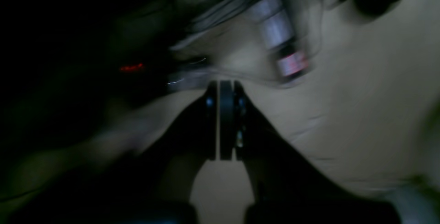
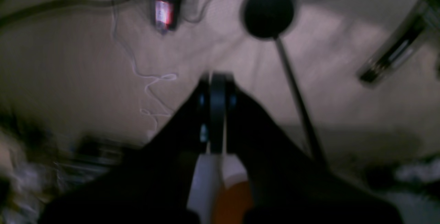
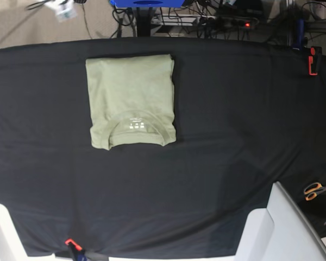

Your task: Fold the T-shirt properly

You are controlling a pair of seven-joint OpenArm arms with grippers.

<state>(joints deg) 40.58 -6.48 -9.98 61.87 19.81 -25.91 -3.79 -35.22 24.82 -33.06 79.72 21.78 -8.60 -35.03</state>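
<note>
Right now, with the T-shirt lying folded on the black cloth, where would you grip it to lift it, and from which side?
Probably the T-shirt at its collar-end corners, nearest the camera in the base view, coming from that edge. It lies as a flat, roughly square packet, so pinching both corners there should keep the layers together. The table cloth around it is bare.

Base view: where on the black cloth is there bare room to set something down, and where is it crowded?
Bare black cloth runs right of the folded T-shirt and across the whole strip below its collar. Crowded spots: the lower right corner by the scissors and pale panel, and the far edge near the red clamp.
</note>
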